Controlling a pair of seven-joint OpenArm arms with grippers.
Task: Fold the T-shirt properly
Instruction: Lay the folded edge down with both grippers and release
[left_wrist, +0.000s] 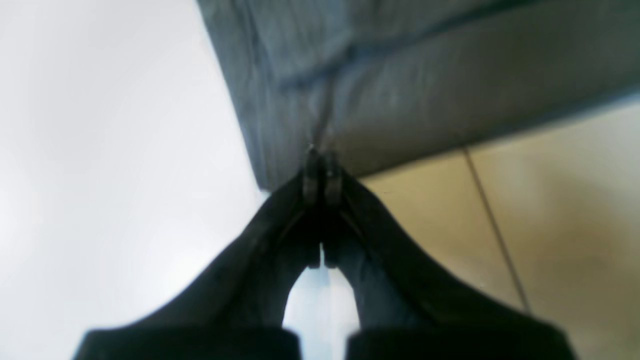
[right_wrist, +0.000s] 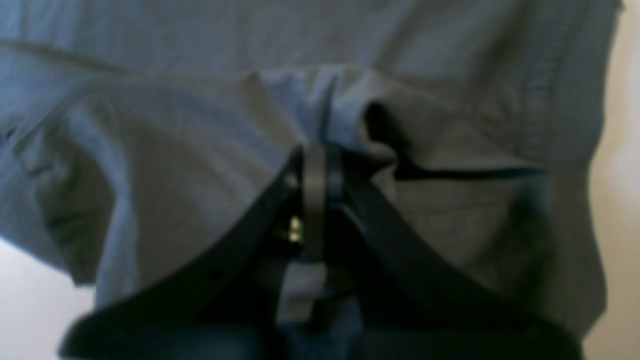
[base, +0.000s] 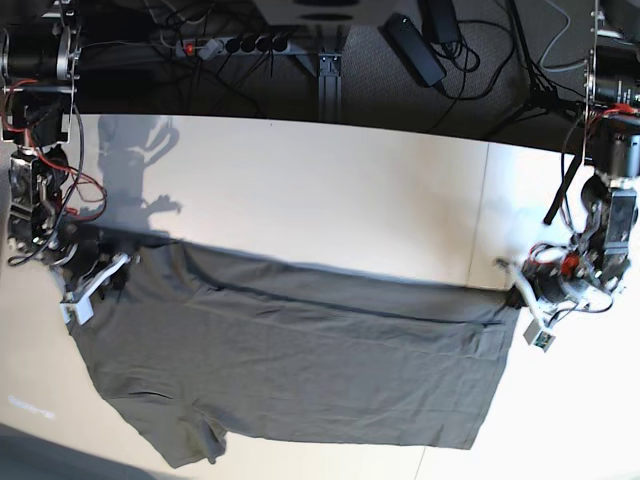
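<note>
The dark olive-grey T-shirt lies spread across the near half of the table, with a raised fold line running along its far edge between the two arms. My left gripper is at the shirt's far right corner, and in the left wrist view it is shut on the edge of the cloth. My right gripper is at the shirt's far left corner. The right wrist view shows it shut on a bunched pinch of fabric. A sleeve hangs at the near left.
The table is pale, with a seam toward its right side. Behind its far edge lie a power strip, a black adapter and tangled cables. The shirt's near hem lies close to the table's front edge.
</note>
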